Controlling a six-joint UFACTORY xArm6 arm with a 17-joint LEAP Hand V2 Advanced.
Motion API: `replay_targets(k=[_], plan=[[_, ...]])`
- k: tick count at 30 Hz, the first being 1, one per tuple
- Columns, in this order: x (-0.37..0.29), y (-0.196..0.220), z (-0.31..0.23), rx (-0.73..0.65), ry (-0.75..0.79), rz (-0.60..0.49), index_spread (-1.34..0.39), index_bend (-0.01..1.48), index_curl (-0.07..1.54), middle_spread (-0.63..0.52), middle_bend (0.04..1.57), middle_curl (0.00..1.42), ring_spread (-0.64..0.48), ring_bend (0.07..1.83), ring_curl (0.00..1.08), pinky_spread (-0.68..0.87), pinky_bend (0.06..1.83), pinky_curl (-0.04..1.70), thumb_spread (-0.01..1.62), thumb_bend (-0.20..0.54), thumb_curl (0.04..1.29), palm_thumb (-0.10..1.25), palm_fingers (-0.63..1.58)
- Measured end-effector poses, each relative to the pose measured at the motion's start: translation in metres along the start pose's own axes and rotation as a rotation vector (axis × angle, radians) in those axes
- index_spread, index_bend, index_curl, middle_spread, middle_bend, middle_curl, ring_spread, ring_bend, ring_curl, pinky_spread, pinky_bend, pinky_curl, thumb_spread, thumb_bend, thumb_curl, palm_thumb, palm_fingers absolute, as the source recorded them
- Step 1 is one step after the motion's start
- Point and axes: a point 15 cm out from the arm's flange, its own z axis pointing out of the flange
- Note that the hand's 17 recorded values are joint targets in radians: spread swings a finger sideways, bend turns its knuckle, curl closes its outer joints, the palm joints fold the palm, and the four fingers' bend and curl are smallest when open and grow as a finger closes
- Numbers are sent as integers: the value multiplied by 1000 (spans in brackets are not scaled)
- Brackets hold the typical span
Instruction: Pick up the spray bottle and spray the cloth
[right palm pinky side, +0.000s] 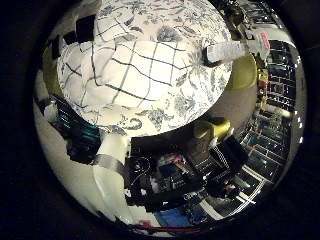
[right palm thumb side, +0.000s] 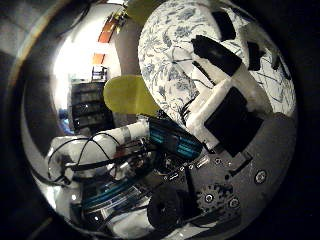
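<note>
Hovering over the round desk (right palm pinky side: 186, 102) with its floral cover; hand (right palm thumb side: 225, 115) spread wide, fingers (right palm thumb side: 216, 54) fairly straight, holding nothing. Spray bottle (right palm pinky side: 225, 51) apparently standing upright near the desk's rim, just beside a yellow chair (right palm pinky side: 245, 75), nozzle end up. Checked cloth (right palm pinky side: 130, 75) bunched on the desk, apart from the bottle. Step in hand, by judgement: reaching for the bottle.

- Carry palm across to the bottle's body, not the trigger end.
- Line fingers across the body before curling; standing bottle likely to tip if nudged.
- Keep clear of the rim; a push outward could send it off.
- Leave a finger free for the trigger.
</note>
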Motion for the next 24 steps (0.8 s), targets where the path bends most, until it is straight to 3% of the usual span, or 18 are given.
replay_targets(k=[4, 10, 16, 24], plan=[[28, 4, -14, 39, 7, 73, -395, 184, 681, -163, 811, 621, -234, 1001, 520, -492, 682, 904, 1271, -20, 465, 1026, 871], [86, 18, -42, 161, 5, 186, -404, 170, 664, -184, 828, 618, -258, 998, 512, -499, 639, 886, 1228, -30, 408, 821, 867], [121, 26, -68, 344, -71, 268, -400, 197, 644, -195, 782, 604, -262, 1012, 512, -476, 634, 894, 1188, -29, 364, 667, 804], [169, 37, -99, 678, -226, 418, -374, 178, 646, -192, 728, 601, -255, 1004, 513, -410, 621, 922, 1147, -20, 353, 636, 633]])
